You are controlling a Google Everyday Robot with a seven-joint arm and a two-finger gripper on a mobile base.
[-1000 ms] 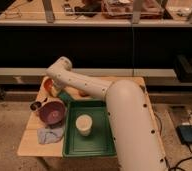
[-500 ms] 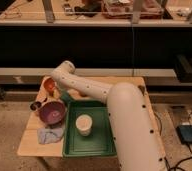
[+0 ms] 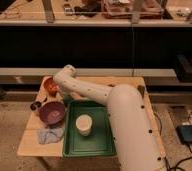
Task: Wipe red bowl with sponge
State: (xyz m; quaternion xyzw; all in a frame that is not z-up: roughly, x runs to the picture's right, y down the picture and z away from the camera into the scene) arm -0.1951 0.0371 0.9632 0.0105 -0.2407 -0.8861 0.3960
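A red-orange bowl (image 3: 50, 86) sits at the back left of the wooden table (image 3: 31, 142). A darker maroon bowl (image 3: 52, 113) sits in front of it. My white arm (image 3: 96, 95) reaches in from the lower right and bends at the back of the table. My gripper (image 3: 67, 98) hangs below the wrist, between the two bowls and the green tray (image 3: 89, 142), just right of the red-orange bowl. I see no sponge; the arm may hide it.
A white cup (image 3: 83, 125) stands in the green tray. A blue-grey cloth (image 3: 50, 134) lies at the front left. A small metal cup (image 3: 35, 105) stands at the left edge. A dark counter front runs behind the table.
The wrist and gripper have moved down, staying beside the red-orange bowl. The yellow thing seen earlier beside the arm no longer shows.
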